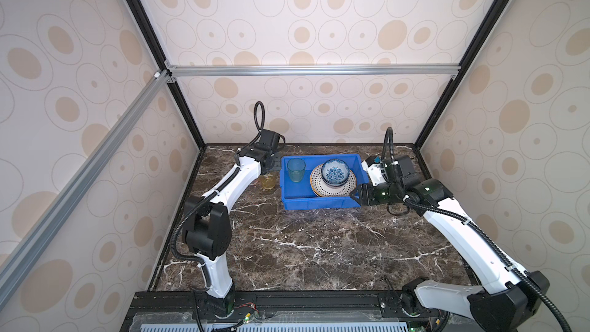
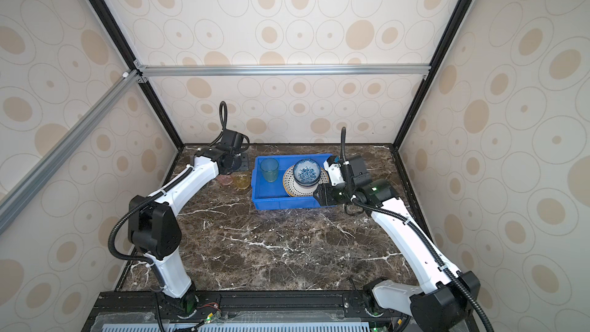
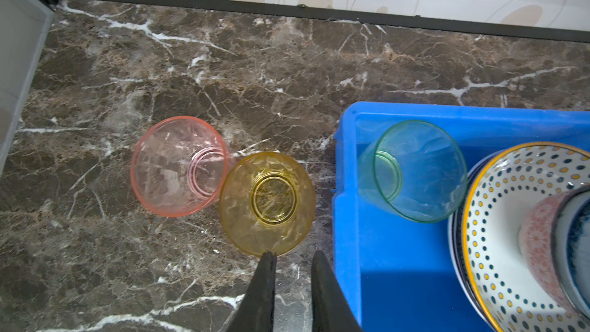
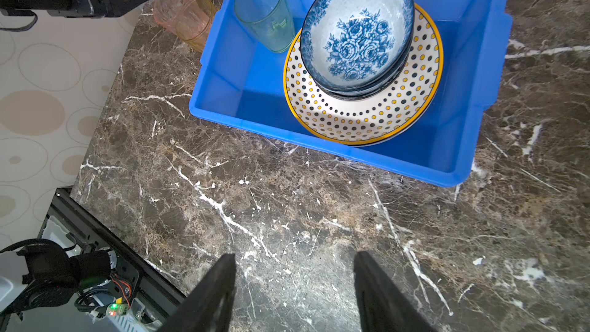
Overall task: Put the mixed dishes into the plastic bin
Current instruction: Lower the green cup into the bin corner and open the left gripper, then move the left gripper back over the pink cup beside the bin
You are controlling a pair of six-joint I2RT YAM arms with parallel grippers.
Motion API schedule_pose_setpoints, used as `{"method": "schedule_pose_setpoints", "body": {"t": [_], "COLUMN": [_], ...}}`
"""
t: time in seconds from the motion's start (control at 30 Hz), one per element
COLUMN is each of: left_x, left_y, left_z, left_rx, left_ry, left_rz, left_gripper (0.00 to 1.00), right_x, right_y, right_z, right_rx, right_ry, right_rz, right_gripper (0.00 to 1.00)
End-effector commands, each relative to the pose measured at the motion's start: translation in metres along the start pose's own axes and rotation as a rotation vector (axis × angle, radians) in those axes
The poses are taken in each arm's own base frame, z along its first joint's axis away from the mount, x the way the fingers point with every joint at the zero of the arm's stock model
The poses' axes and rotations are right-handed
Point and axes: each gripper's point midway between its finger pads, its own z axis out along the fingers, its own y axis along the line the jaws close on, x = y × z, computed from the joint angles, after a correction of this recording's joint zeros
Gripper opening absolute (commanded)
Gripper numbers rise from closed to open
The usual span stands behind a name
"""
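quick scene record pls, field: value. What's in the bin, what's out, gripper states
bin: blue plastic bin, far side of marble table
in bin: green tumbler, upright; dotted plate topping a plate stack; blue floral bowl topping stacked bowls on it
outside bin: pink tumbler, amber tumbler, upright, side by side at the bin's left end
left gripper: slightly open, empty, beside amber tumbler
right gripper: open, empty, over bare table
left to place: two tumblers
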Motion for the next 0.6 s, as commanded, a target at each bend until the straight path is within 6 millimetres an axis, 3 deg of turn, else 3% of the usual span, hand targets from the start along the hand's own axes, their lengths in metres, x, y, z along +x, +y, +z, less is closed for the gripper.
{"method": "schedule_pose_setpoints", "body": {"t": [0.0,0.57], "left_x": [-0.009,0.005], "left_y": [0.015,0.098], "left_z": [-0.011,0.008], "left_rx": [0.006,-0.075], "left_ry": [-0.039,0.017], "left_rz": [-0.029,-0.12], "left_gripper": [0.22,0.23], "right_x": [-0.008,-0.013], "right_y": [0.01,0.021], "right_z": [0.0,0.01], "right_rx": [-0.027,-0.024], "right_ry": [-0.008,0.012], "right_rz": [-0.004,-0.021], "right_gripper": [0.62,0.62]}}
